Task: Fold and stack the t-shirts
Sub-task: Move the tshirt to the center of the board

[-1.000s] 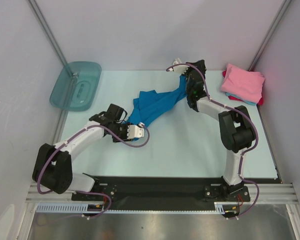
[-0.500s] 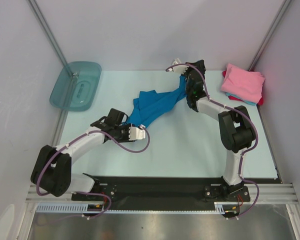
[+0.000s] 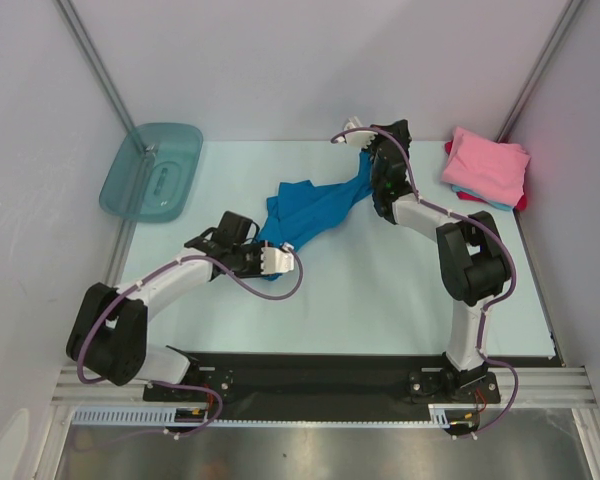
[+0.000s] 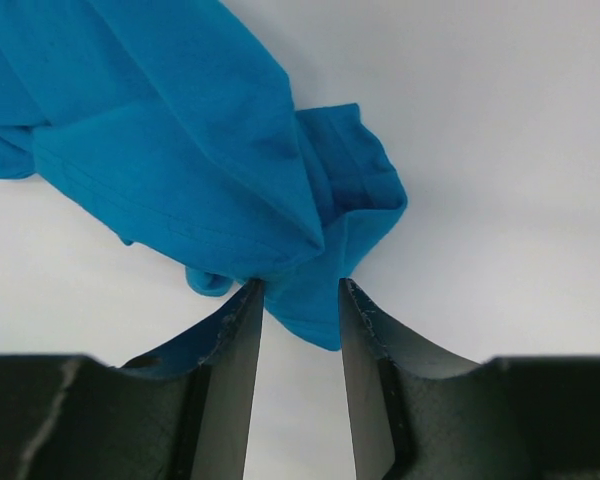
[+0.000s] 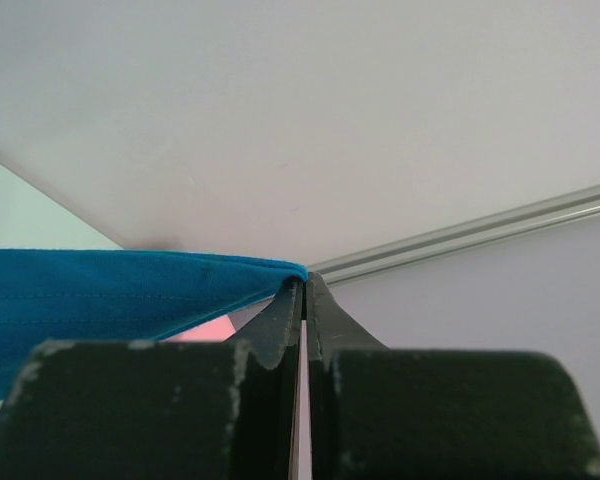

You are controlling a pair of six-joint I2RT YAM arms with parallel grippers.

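Top external gives us the whole pale, mint-tinted table [image 3: 380, 290], where a bright blue cloth t-shirt [image 3: 315, 210] stretches in a crumpled diagonal band across the middle, from the far right down toward the near left. Its upper end is pinched by the right gripper [image 3: 364, 152]. In the right wrist view we see those two dark fingers pressed flat together with a taut blue hem caught at their tips. The lower end of the shirt lies bunched on the table, and the left gripper [image 3: 279, 258] sits low right at that edge. From the left wrist camera we see its black fingers [image 4: 230, 350] standing apart, a rounded fold of the blue cloth lying between their tips and white table showing in the gap below it — the jaws are parted, not clamped on the cloth. At the far right corner rests a folded stack with a pink t-shirt [image 3: 487, 163] on top, light blue and red edges peeking out beneath it, well apart from the blue one. At the far left corner sits a translucent teal plastic tub [image 3: 152, 172] — also well clear of the shirt and of both arms.
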